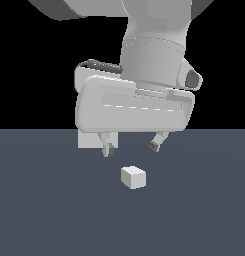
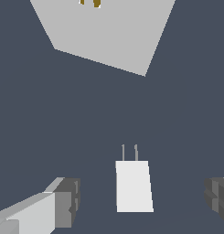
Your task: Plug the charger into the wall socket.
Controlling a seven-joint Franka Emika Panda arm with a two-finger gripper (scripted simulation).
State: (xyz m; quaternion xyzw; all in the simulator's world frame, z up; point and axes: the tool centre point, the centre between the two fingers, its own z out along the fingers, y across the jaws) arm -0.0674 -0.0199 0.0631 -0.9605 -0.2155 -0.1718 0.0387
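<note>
gripper (image 1: 131, 146): fingers spread, holding nothing | charger (image 1: 133, 177): on floor below, between fingertips, untouched

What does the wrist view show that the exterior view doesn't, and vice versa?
Wrist view only: the charger's two thin prongs, pointing toward the wall socket, and the socket's two yellowish holes at the picture's edge.

Exterior view only: the arm's body and the gripper seen from the side, hanging above the floor with the charger lying below it, untouched. The socket is mostly hidden behind the gripper.

Both: the charger on the dark floor, the open fingers either side of it, and the socket beyond.
</note>
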